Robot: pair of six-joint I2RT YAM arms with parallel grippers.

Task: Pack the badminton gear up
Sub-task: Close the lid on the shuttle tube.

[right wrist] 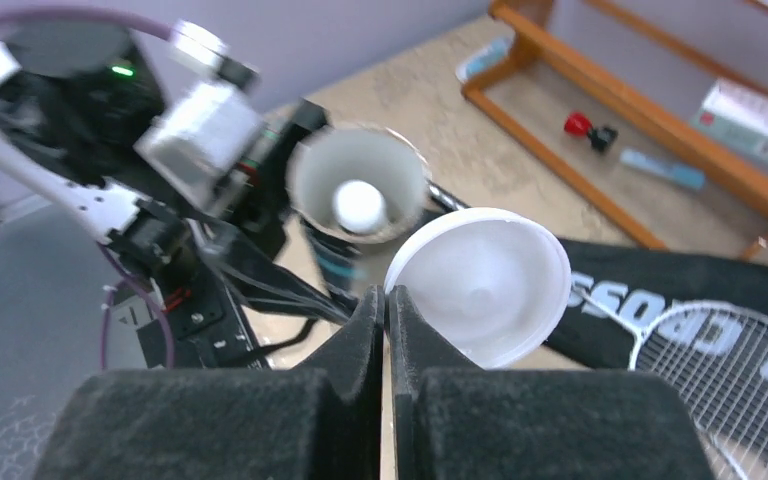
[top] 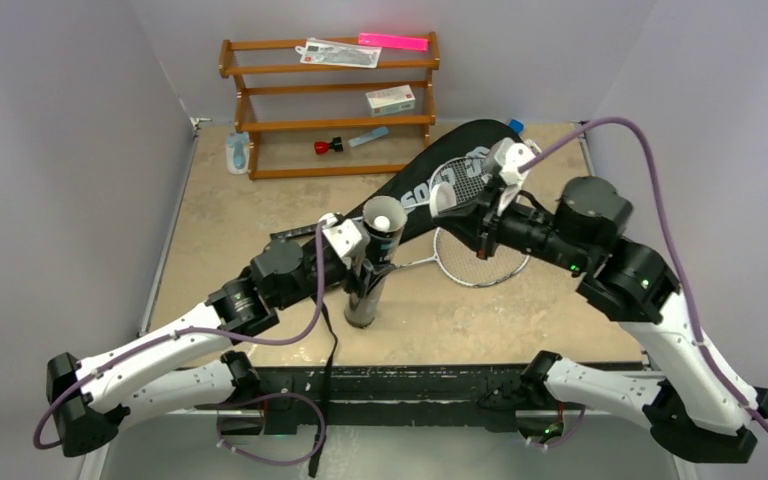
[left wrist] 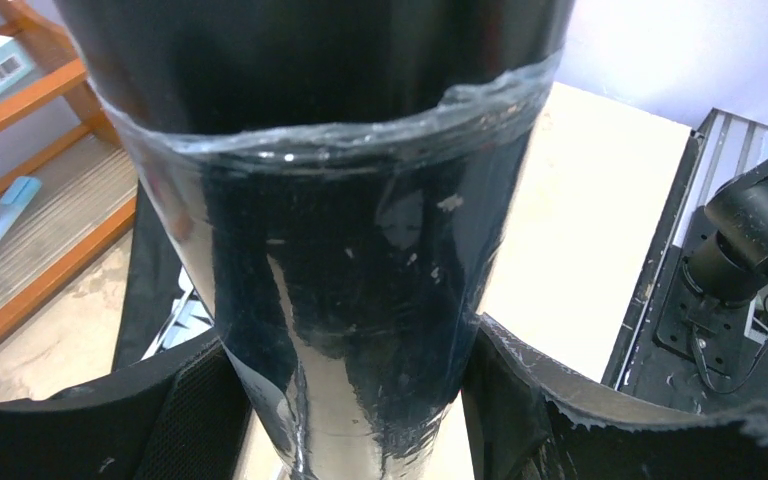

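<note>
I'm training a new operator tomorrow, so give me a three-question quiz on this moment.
1. True or false: the white lid sits on the tube.
2. The right claw pinches: A) white lid B) racket C) shuttlecock.
3. Fill in: the left claw grips the ____.
Key: 1 false; 2 A; 3 tube.

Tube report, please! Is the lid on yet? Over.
Left gripper clamped on upright tube. Right gripper shut, pinching white lid by its rim, lid off, apart from tube. Shuttlecock inside; mouth unblocked.
</note>
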